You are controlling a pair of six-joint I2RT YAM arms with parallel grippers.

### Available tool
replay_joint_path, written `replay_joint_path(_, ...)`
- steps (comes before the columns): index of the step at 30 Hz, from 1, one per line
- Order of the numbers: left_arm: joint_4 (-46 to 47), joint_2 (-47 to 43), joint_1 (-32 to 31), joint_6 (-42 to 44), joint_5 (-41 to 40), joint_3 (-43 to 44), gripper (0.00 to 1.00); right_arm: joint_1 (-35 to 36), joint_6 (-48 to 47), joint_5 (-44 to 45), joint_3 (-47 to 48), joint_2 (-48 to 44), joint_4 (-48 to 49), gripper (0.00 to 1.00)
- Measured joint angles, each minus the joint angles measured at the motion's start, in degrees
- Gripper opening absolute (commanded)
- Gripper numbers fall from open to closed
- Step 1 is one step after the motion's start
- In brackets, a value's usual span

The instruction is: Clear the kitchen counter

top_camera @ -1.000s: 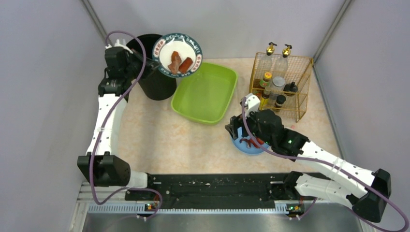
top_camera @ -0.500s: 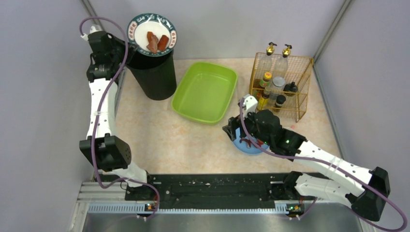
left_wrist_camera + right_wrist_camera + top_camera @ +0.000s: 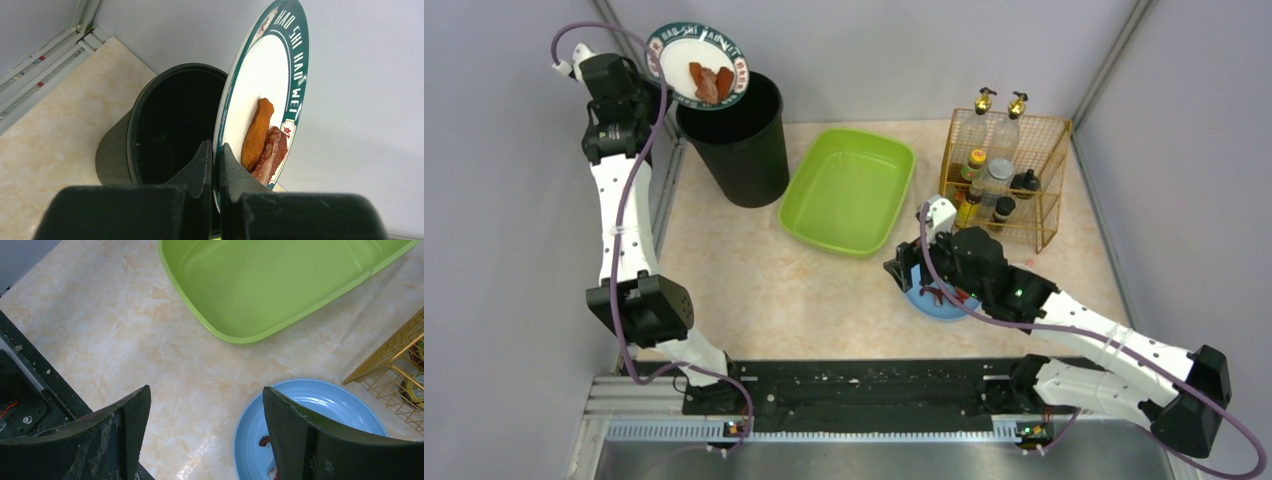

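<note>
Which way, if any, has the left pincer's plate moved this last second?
Yes: left and back. The plate was at the right rim of the black bin, by the green tray; now it's over the bin's far-left rim.

Plate point(image 3: 265, 85): white capitals "HAO SHI HAO WEI" on its green rim. Rim panel has red characters, unreadable. Bottles point(image 3: 976, 165): labels too small.

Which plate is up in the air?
The white plate with the green rim, pinched by the left gripper and tipped above the black bin. The blue plate lies on the kitchen counter under the right gripper.
</note>
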Motion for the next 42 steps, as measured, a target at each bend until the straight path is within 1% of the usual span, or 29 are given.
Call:
replay_joint_path(6,0.04,-0.09,-0.07,1.9,-3.04,-1.16,0.0,0.0,0.02,-0.17,-0.04,0.0,0.02,0.81)
replay_joint_path(14,0.33,-0.63,-0.74,4.52,-8.44,-6.8,0.0,0.0,0.02,-0.42,-0.74,-0.02,0.35,0.81)
replay_joint_path(22,3.43,-1.49,-2.38,8.41,-14.38,-12.22,0.0,0.0,0.02,-0.48,-0.76,-0.02,0.44,0.81)
replay_joint_path(28,7.85,-2.97,-6.4,14.99,-21.66,-15.3,0.0,0.0,0.02,-0.61,-0.83,-0.02,0.48,0.81)
replay_joint_path(36,13.35,-4.81,-12.9,25.27,-31.06,-16.06,0.0,0.0,0.02,-0.66,-1.53,-0.2,0.92,0.81)
replay_joint_path(42,20.72,-4.94,-17.9,36.24,-39.41,-17.53,0.0,0.0,0.02,-0.66,-1.53,-0.33,0.92,0.81)
